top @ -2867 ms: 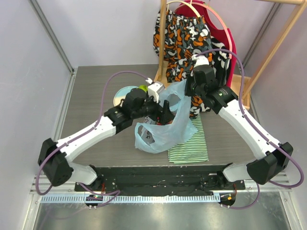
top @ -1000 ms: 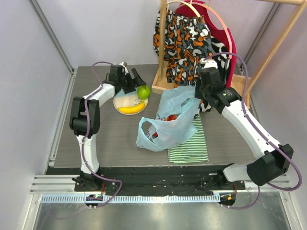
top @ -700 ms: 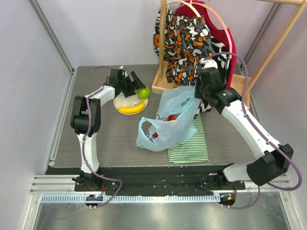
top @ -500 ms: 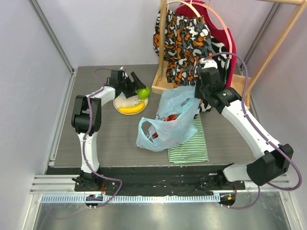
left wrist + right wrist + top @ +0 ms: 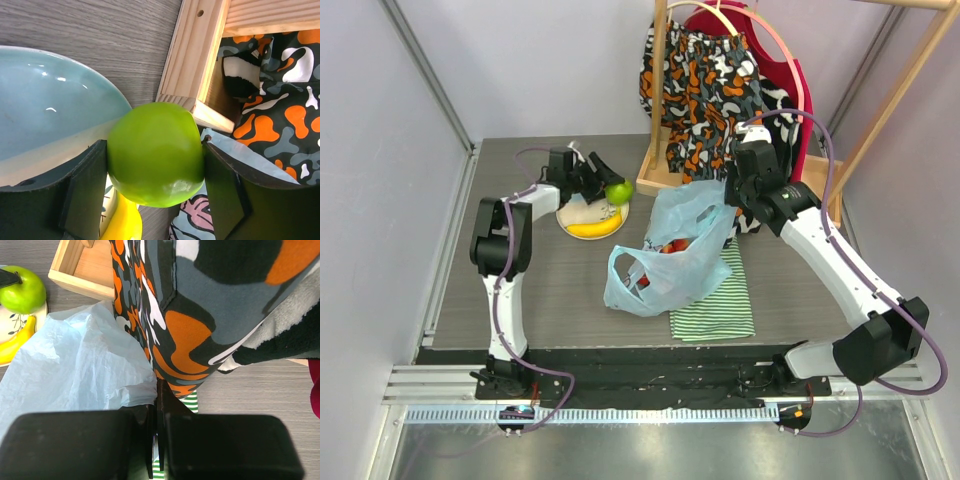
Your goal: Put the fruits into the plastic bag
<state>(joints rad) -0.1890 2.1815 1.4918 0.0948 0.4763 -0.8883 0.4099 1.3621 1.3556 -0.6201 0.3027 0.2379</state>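
Observation:
A green apple (image 5: 618, 191) sits at the right rim of the pale plate (image 5: 570, 212), and my left gripper (image 5: 610, 186) is shut on it. In the left wrist view both dark fingers (image 5: 85, 190) press the sides of the apple (image 5: 155, 152). A yellow banana (image 5: 593, 229) lies on the plate just below it. The light-blue plastic bag (image 5: 670, 262) stands at mid-table with red fruit (image 5: 672, 246) showing in its mouth. My right gripper (image 5: 728, 205) is shut on the bag's upper edge (image 5: 125, 395) and holds it up.
A wooden rack base (image 5: 665, 180) stands just right of the apple, with an orange-and-black patterned garment (image 5: 710, 80) hanging over it and brushing my right wrist. A green-and-white striped cloth (image 5: 715, 310) lies under the bag's right side.
The left arm has left the bag and reached the plate at the back left. Its jaws have narrowed onto the apple in the last half second. The right arm has moved a little sideways and down.

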